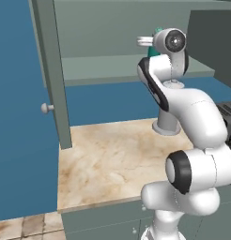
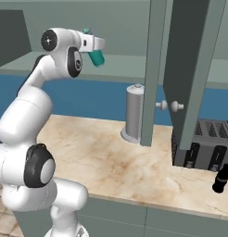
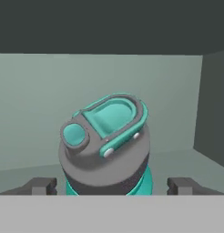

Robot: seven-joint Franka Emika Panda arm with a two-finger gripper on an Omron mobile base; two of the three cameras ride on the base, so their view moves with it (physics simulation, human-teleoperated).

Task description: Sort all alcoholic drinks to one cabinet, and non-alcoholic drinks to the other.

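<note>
Teal flask held in the jaws inside the upper cabinet

The gripper (image 3: pixel 112 185) is closed on the teal flask (image 3: pixel 107 148) (grey cap up) in the cabinet (image 3: pixel 36 109); the small black bottle (image 2: pixel 220 179) sits on the counter (image 2: pixel 111 162), near right.

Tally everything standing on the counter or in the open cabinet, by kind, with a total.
Teal flask, held in the claw in the cabinet: 1
Small black bottle on the counter: 1
Toaster: 1
Grey cylindrical canister: 1
Total: 4
</note>
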